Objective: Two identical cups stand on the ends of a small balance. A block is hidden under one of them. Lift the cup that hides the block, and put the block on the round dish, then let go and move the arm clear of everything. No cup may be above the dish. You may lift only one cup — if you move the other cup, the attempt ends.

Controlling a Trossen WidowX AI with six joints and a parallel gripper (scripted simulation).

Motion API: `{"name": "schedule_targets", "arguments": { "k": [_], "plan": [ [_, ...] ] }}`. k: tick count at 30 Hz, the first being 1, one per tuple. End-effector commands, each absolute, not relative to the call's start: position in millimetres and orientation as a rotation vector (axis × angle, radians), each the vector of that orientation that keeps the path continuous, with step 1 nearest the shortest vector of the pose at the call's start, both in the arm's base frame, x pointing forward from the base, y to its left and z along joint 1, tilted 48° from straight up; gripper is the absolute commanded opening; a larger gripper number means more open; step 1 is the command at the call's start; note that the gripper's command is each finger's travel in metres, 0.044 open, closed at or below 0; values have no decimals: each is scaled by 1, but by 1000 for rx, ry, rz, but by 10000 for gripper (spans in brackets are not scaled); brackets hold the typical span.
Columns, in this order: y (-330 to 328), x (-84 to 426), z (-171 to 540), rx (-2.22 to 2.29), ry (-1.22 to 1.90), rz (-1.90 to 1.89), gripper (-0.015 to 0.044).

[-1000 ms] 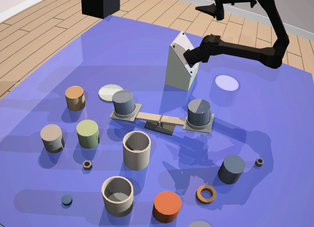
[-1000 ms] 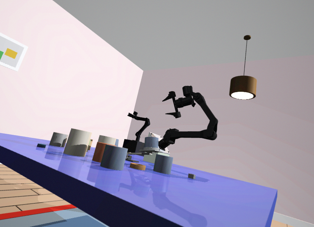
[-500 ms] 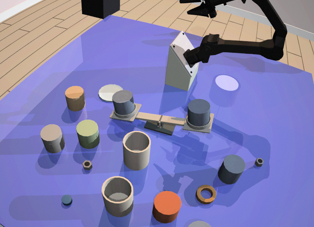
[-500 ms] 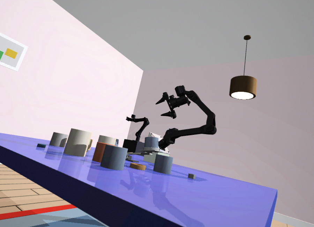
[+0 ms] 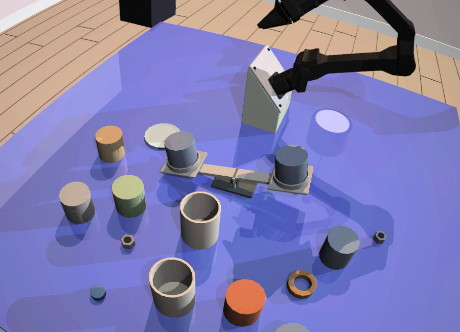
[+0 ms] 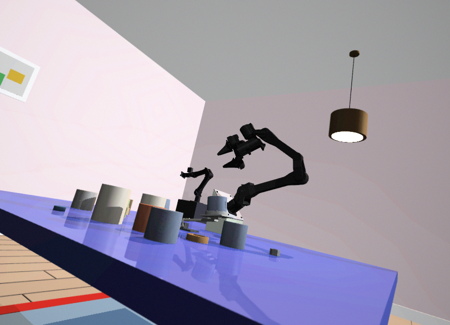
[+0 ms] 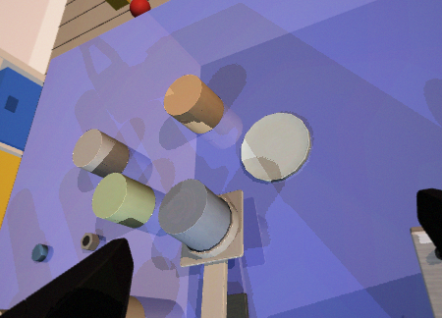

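- Your claw [image 5: 276,16] hung high above the far part of the table [image 5: 115,79], spread wide with nothing between its fingers, well apart from every object.
- In the wrist view one dark fingertip [image 7: 93,279] showed at the lower left and the other at the right edge, with the table between them.
- The balance [image 5: 234,179] stood near the middle of the table, its beam running left to right, a grey-blue cup upright on the plate at each end.
- The left cup [image 5: 181,149] sat just near-right of the round dish [image 5: 161,135]; from the top view the cup overlapped the dish's near edge, and whether they touched could not be told.
- The right cup [image 5: 291,164] stood at the other end, well apart from the dish.
- In the exterior view the beam seemed to carry the right cup higher than the left end; the top view did not show the tilt clearly.
- You could not see the block; both cups covered their plates.
- The arm's white base block [image 5: 264,94] stood beyond the balance.
- Left of the dish stood an orange cylinder [image 5: 110,143], with a green cylinder [image 5: 128,195] nearer.
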State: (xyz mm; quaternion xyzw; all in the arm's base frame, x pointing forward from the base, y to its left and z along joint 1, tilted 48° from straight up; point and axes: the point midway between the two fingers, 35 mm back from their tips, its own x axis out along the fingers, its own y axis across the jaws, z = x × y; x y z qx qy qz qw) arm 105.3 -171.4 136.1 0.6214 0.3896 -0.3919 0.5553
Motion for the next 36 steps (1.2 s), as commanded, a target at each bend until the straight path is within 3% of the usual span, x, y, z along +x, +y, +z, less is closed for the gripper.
{"name": "schedule_targets", "arguments": {
  "k": [1, 18, 36],
  "plan": [
    [-164, 114, 128, 1418, 987, -782, 440],
    [-138, 145, 108, 1160, 1078, -213, 440],
    [-109, 174, 94, 855, 912, 324, 440]
  ]
}}
